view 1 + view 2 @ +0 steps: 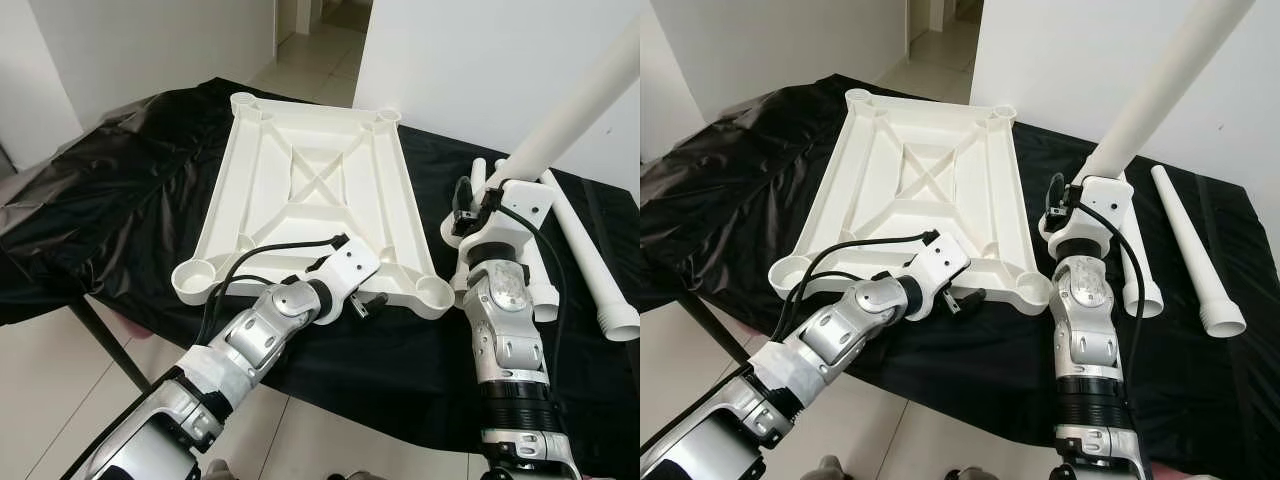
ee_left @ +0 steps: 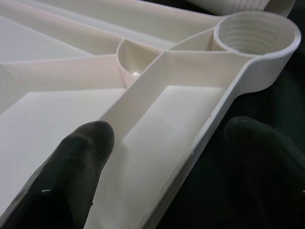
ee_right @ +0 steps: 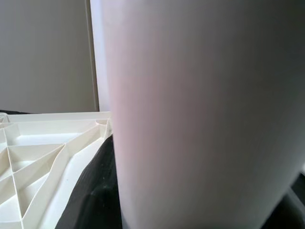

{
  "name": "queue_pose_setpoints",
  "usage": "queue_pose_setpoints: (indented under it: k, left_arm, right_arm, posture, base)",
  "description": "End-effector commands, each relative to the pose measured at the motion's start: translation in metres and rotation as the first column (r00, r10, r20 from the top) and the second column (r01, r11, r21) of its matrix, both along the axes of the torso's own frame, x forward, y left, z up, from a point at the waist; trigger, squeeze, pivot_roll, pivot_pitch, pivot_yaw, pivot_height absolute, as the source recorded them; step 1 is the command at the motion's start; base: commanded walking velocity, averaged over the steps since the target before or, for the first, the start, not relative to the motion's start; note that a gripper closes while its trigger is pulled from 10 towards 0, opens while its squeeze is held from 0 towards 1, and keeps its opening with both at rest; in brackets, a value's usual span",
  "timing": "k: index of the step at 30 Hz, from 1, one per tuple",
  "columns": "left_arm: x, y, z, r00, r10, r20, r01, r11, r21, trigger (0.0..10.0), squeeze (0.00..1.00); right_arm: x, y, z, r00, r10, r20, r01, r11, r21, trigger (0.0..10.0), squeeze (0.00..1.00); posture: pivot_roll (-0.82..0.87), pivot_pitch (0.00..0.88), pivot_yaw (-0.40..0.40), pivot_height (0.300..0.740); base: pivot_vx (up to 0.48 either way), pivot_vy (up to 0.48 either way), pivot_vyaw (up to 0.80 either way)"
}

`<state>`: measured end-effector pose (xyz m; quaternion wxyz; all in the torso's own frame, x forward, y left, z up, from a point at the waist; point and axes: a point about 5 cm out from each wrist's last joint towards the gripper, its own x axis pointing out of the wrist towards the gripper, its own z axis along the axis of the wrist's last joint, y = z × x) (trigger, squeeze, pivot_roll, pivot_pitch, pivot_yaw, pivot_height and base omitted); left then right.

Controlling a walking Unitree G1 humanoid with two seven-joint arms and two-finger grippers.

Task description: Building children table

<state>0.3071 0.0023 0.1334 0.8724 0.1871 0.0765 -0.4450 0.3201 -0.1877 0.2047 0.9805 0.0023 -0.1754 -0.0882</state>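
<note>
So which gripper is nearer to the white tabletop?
Left. The left gripper straddles the near edge of the tabletop, fingers open around its rim. The right gripper is beside it, holding a white leg.

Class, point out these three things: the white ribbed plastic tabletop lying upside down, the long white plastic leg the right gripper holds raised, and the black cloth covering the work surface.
White ribbed plastic tabletop (image 1: 310, 190): left eye view, central crossed ribs.
Long white plastic leg (image 1: 1160, 95): right eye view, mid-shaft above the right gripper.
Black cloth (image 1: 110, 190): left eye view, bare part left of the tabletop.
</note>
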Motion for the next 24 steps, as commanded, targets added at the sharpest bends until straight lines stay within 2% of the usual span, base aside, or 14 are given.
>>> queue_pose_setpoints:
  k: [1, 8, 9, 11, 12, 17, 18, 19, 20, 21, 22, 23, 24]
  left_arm:
    - [0.001, -0.003, -0.001, 1.0, -0.029, 0.009, 0.029, 0.999, 0.03, 10.0, 0.0]
    - [0.002, -0.004, -0.005, 0.998, -0.063, -0.006, 0.063, 0.997, 0.054, 10.0, 0.0]
    - [0.003, -0.004, -0.006, 0.998, -0.069, -0.014, 0.07, 0.996, 0.054, 4.5, 0.0]
    - [0.004, -0.004, -0.006, 0.997, -0.074, -0.015, 0.074, 0.996, 0.057, 4.2, 0.0]
    - [0.005, -0.004, -0.007, 0.996, -0.09, -0.021, 0.091, 0.994, 0.06, 0.0, 0.0]
    - [0.006, -0.005, -0.008, 0.993, -0.115, -0.021, 0.117, 0.99, 0.076, 0.0, 0.0]
    - [0.005, -0.006, -0.009, 0.991, -0.135, -0.024, 0.136, 0.987, 0.085, 1.8, 0.0]
    - [0.005, -0.006, -0.01, 0.988, -0.15, -0.025, 0.152, 0.984, 0.092, 1.3, 0.0]
    - [0.005, -0.006, -0.01, 0.988, -0.15, -0.025, 0.152, 0.984, 0.092, 1.3, 0.0]
    - [0.003, -0.005, -0.012, 0.983, -0.183, -0.025, 0.185, 0.975, 0.12, 6.9, 0.0]
    - [0.003, -0.005, -0.012, 0.983, -0.183, -0.025, 0.185, 0.975, 0.12, 6.9, 0.0]
    - [0.002, -0.004, -0.013, 0.979, -0.204, -0.022, 0.205, 0.97, 0.133, 5.3, 0.0]
    - [0.001, -0.003, -0.014, 0.975, -0.22, -0.021, 0.221, 0.965, 0.141, 5.3, 0.0]
  right_arm:
    - [0.0, -0.001, 0.003, 1.0, -0.008, 0.018, 0.008, 1.0, 0.004, 10.0, 0.0]
    - [-0.001, -0.002, 0.003, 1.0, -0.019, 0.02, 0.019, 1.0, 0.006, 10.0, 0.0]
    - [-0.001, -0.002, 0.003, 1.0, -0.022, 0.021, 0.022, 1.0, 0.008, 10.0, 0.0]
    - [-0.001, -0.001, 0.003, 0.999, -0.024, 0.021, 0.024, 1.0, 0.009, 10.0, 0.0]
    - [-0.001, -0.002, 0.003, 0.999, -0.026, 0.021, 0.026, 1.0, 0.008, 10.0, 0.0]
    - [-0.001, -0.002, 0.003, 0.999, -0.03, 0.02, 0.03, 1.0, 0.008, 10.0, 0.0]
    - [-0.001, -0.003, 0.003, 0.999, -0.032, 0.02, 0.032, 0.999, 0.008, 10.0, 0.0]
    - [-0.001, -0.003, 0.003, 0.999, -0.033, 0.019, 0.033, 0.999, 0.008, 10.0, 0.0]
    - [-0.001, -0.003, 0.003, 0.999, -0.033, 0.019, 0.033, 0.999, 0.008, 10.0, 0.0]
    - [-0.002, -0.003, 0.003, 0.999, -0.035, 0.019, 0.035, 0.999, 0.008, 10.0, 0.0]
    - [-0.002, -0.003, 0.003, 0.999, -0.035, 0.019, 0.035, 0.999, 0.008, 10.0, 0.0]
    - [-0.002, -0.003, 0.003, 0.999, -0.035, 0.018, 0.035, 0.999, 0.007, 10.0, 0.0]
    - [-0.002, -0.003, 0.003, 0.999, -0.035, 0.018, 0.035, 0.999, 0.007, 10.0, 0.0]
  posture:
    - [0.04, 0.047, -0.041, 0.74]
    - [0.04, 0.049, -0.028, 0.74]
    - [0.04, 0.05, -0.024, 0.74]
    - [0.03, 0.049, -0.021, 0.74]
    - [0.03, 0.05, -0.019, 0.74]
    - [0.03, 0.051, -0.015, 0.74]
    - [0.03, 0.051, -0.015, 0.74]
    - [0.03, 0.051, -0.012, 0.74]
    - [0.03, 0.051, -0.012, 0.74]
    - [0.03, 0.052, -0.012, 0.74]
    - [0.03, 0.052, -0.012, 0.74]
    - [0.03, 0.053, -0.011, 0.74]
    - [0.03, 0.053, -0.011, 0.74]
  base:
    - [0.0, 0.0, 0.0]
    - [0.0, 0.0, 0.0]
    - [0.0, 0.0, 0.0]
    - [0.0, 0.0, 0.0]
    - [0.0, 0.0, 0.0]
    - [0.0, 0.0, 0.0]
    - [0.0, 0.0, 0.0]
    - [0.0, 0.0, 0.0]
    - [0.0, 0.0, 0.0]
    - [0.0, 0.0, 0.0]
    - [0.0, 0.0, 0.0]
    - [0.0, 0.0, 0.0]
    - [0.0, 0.0, 0.0]
